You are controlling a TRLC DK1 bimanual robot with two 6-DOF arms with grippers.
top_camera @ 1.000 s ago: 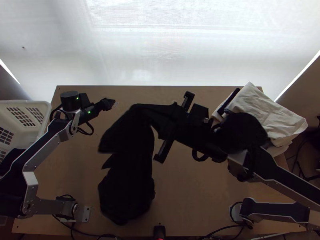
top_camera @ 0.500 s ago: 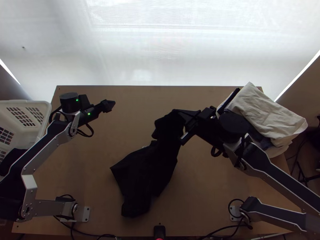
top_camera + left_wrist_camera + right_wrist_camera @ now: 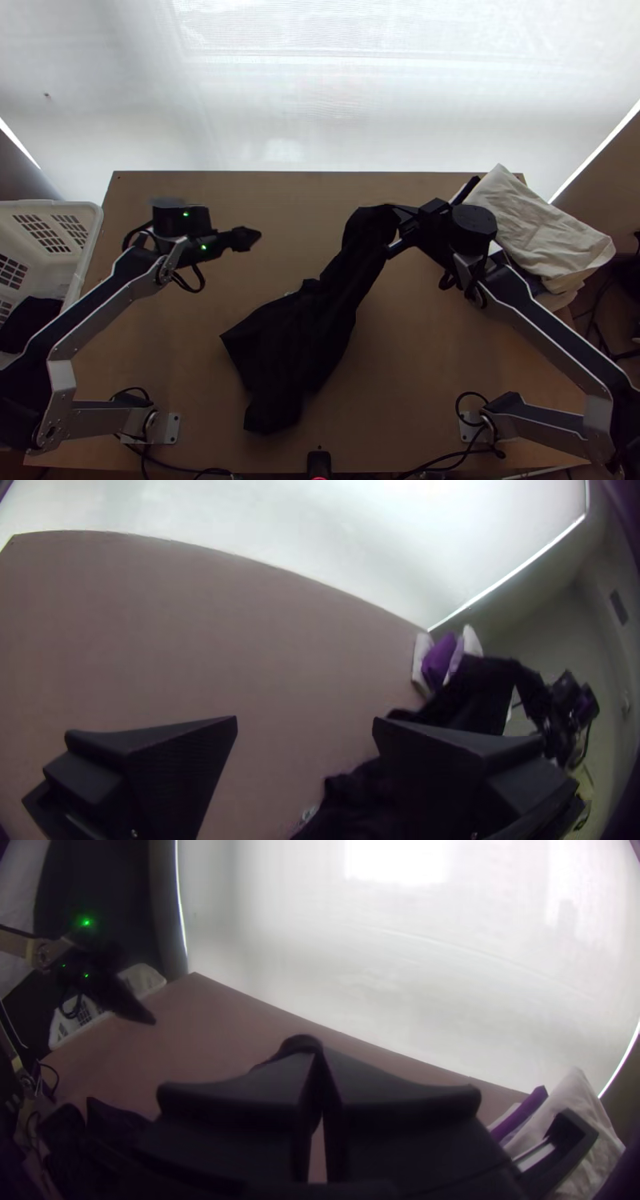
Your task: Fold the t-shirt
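- Showing at the left side of the t-shirt (image 3: 300, 352), a small pale patch (image 3: 290, 293), too small to tell whether label or print.
- Pinching a bunched upper end of the t-shirt with the right gripper (image 3: 394, 210), fingers pressed close together on black cloth, toward the far edge of the tabletop (image 3: 176, 360) and right of its middle.
- Sloping from that grip toward the near edge as a narrow, twisted length of t-shirt, then widening into a crumpled heap on the tabletop, left of the middle.
- Spread wide at the left gripper (image 3: 250, 238), with bare tabletop in sight between the fingers; held over the far left part of the tabletop, apart from the t-shirt.
- Piled at the far right corner, folded cloths: pale cloth (image 3: 544, 224) on top, purple cloth (image 3: 523, 1115) within.
- Crowded close beside that pile, the wrist of the right arm (image 3: 552, 328), in the way on that side.
- Standing at the left edge, a white basket (image 3: 92, 220) with black cloth (image 3: 32, 320) inside, partly behind the left arm (image 3: 96, 308).
- Set at the middle of the near edge, a small black device (image 3: 318, 462) with a red light; trailing along that edge, dark cables (image 3: 448, 462).
- Stretched beyond the far edge, a bright white screen (image 3: 320, 104).
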